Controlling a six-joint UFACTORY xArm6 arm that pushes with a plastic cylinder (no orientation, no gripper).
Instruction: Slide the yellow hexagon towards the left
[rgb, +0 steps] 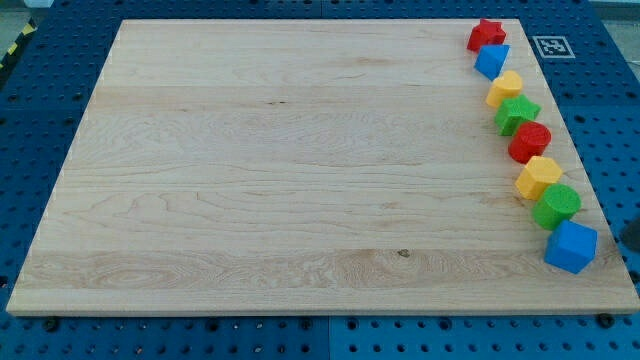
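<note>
The yellow hexagon block (538, 177) sits at 3 o'clock on the wooden board (300, 170), touching a red round block (529, 142) at 12 and a green round block (557, 205) at 5. My tip is only partly visible, so its state I cannot tell.

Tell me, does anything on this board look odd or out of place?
Nothing is damaged or spilled. All eight blocks crowd one line down the board's right edge, from the red star to the blue cube. My tip is partly in view.

Single view only: I look down at a slant from the board's (300, 170) near edge, whole board framed, blue pegboard (40, 340) around; my tip partly seen
</note>
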